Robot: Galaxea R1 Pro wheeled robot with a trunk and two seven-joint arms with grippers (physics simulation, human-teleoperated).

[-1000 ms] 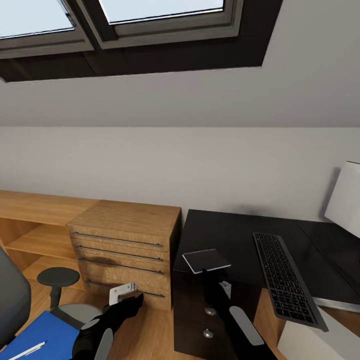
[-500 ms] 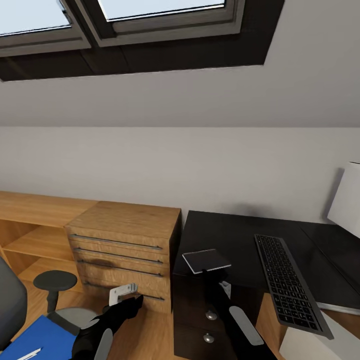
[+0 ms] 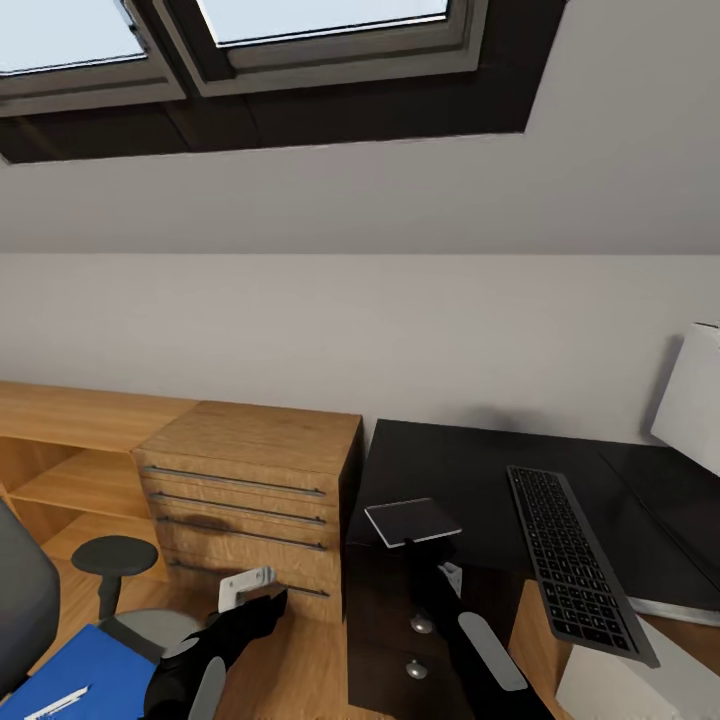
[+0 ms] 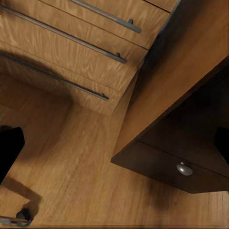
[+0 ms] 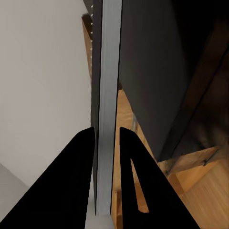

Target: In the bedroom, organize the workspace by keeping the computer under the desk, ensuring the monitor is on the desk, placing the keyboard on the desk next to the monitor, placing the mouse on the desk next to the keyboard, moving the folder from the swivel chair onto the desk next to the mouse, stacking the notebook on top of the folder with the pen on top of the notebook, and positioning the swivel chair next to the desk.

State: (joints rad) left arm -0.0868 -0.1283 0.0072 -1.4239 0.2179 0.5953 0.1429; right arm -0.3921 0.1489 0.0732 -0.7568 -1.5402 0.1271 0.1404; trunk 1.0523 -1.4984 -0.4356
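Observation:
My right gripper (image 3: 420, 545) is shut on the small dark notebook (image 3: 412, 520), holding it flat above the near left corner of the black desk (image 3: 450, 465). The right wrist view shows the notebook (image 5: 107, 95) edge-on between the fingers (image 5: 78, 167). The keyboard (image 3: 575, 560) lies on the desk, with the monitor's white back (image 3: 695, 400) at far right. The grey-white computer (image 3: 610, 690) sits low at the right. My left gripper (image 3: 262, 592) hangs open before the wood drawers. At lower left, the blue folder (image 3: 85, 670) with the white pen (image 3: 55, 703) lies on the swivel chair (image 3: 20, 600).
A light-wood drawer unit (image 3: 250, 480) and low shelf (image 3: 70, 420) stand left of the desk. A dark pedestal with round knobs (image 4: 183, 168) sits under the desk's left end. Wood floor (image 4: 71, 167) lies between it and the drawers. The sloped wall with skylights (image 3: 300, 30) rises behind.
The whole view stayed nearly the same, so the camera barely moved. Both arms and the held notebook keep the same pose.

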